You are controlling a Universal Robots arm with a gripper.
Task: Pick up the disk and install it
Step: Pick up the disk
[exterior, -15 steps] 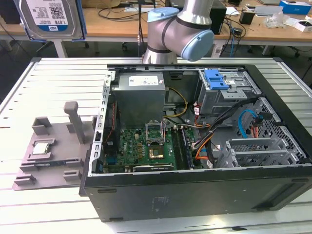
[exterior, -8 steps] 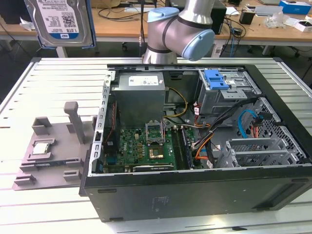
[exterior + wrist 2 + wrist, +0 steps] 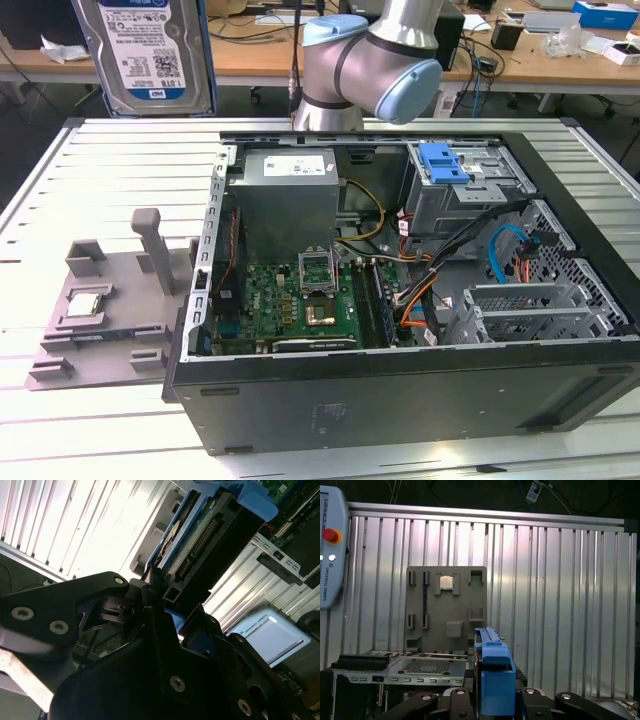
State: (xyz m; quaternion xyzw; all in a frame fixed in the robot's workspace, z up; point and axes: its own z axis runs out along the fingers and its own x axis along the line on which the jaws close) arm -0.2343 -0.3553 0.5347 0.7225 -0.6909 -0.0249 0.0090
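I see the gripper (image 3: pixel 165 587) clamped on the disk (image 3: pixel 150 50), blue bracket edge-on in both wrist views, disk held high, outside the open computer case (image 3: pixel 400 300), off to the exterior view's left of it, grey fixture tray (image 3: pixel 100 310) just beside the case

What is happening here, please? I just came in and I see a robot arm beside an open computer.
The robot arm has its pincer shut on the disk, a hard drive in a blue bracket. It holds the disk up in the air at the exterior view's left, away from the open computer case, so the disk is not yet installed. A processor chip lies on the grey fixture plate beside the case.
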